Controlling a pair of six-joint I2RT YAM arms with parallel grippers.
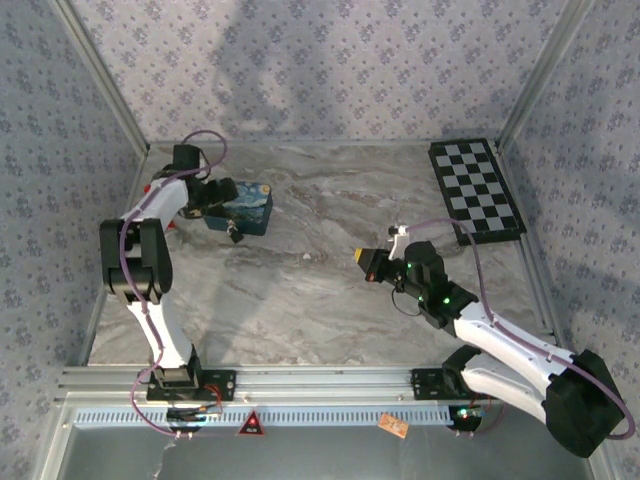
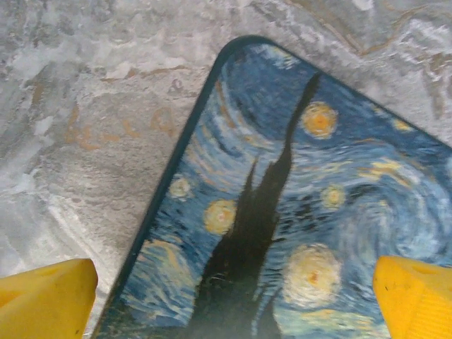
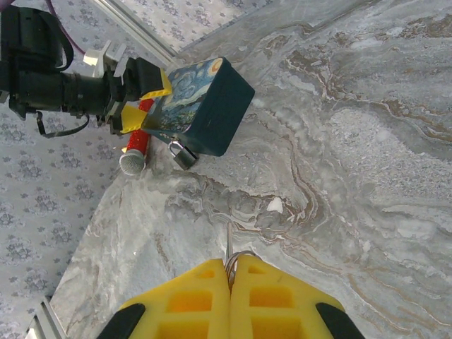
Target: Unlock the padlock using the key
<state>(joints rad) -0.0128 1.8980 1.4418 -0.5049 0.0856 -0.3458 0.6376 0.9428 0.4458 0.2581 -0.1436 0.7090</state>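
My right tool [image 3: 229,272], clenched, pinches the key [image 3: 228,246], whose thin blade pokes out just ahead of the yellow fingertips above the marble tabletop [image 3: 367,162]. Well ahead and to the left, the padlock [image 3: 182,154] sits against the near face of a dark box [image 3: 215,116] with a starry night painted on its lid. Beyond it my left tool [image 2: 229,300], released and spread wide, straddles an edge of that lid, one yellow finger above the lid and the other just off it. A red-handled object [image 3: 135,145] lies beside it.
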